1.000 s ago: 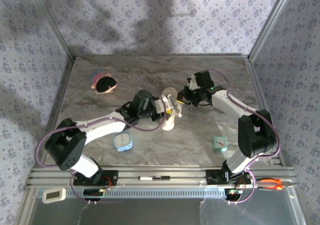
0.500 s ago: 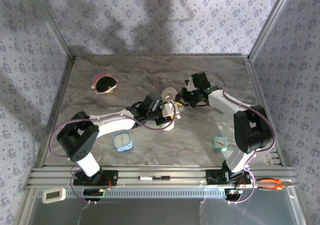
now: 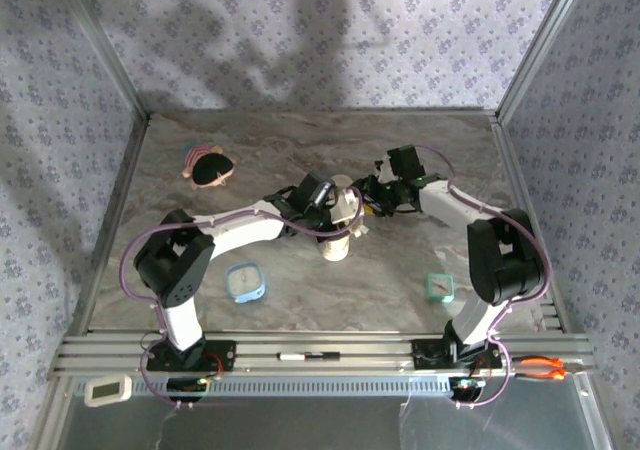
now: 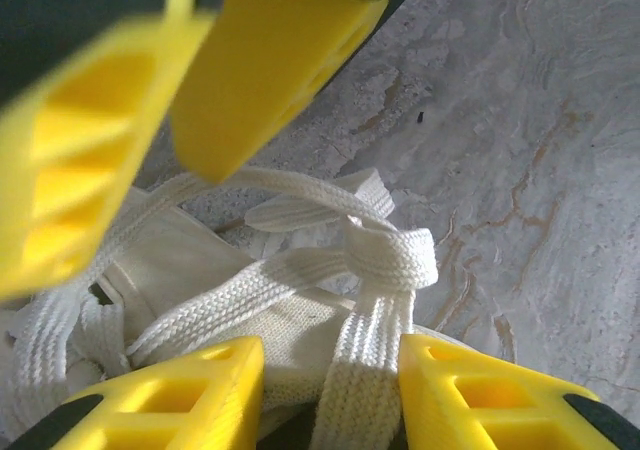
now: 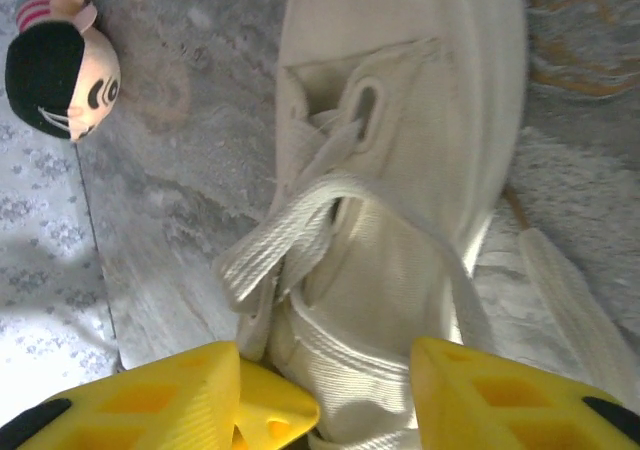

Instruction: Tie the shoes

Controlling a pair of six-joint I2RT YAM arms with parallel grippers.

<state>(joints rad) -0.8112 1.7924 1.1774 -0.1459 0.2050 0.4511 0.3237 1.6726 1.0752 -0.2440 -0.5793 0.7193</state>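
walls (image 3: 300,30): pale patterned wallpaper, closing in the back and both sides of the workspace.
table (image 3: 300,140): grey marbled top, seen from overhead, with a metal rail along the near edge.
left arm (image 3: 240,232): white and black, reaching from the near left corner in towards mid-table, ending right over the shoe.
right arm (image 3: 470,210): white and black, bent in from the near right, wrist pointed left at the same spot.
shoe (image 3: 336,246): small, cream-beige, low-top, resting near the middle of the table between the two wrists, partly covered by the left arm's end.
laces (image 4: 300,280): long, flat and pale, crossed once in a loose overhand wrap above the tongue, one strand trailing off onto the table beside the shoe.
left gripper (image 4: 330,355): poised just above the lacing, yellow fingers (image 4: 150,400) spread apart, one lace strand running down between them without being pinched.
right gripper (image 5: 328,365): low over the shoe, yellow fingers (image 5: 520,400) held wide on either side of the upper, gripping nothing.
doll head (image 3: 207,165): dark, round, pink-trimmed, well apart from the shoe towards the far left.
blue square object (image 3: 245,282): flat on the table, near left of the shoe.
teal square object (image 3: 440,287): flat on the table, near right.
pen (image 3: 305,356): thin, lying along the near rail.
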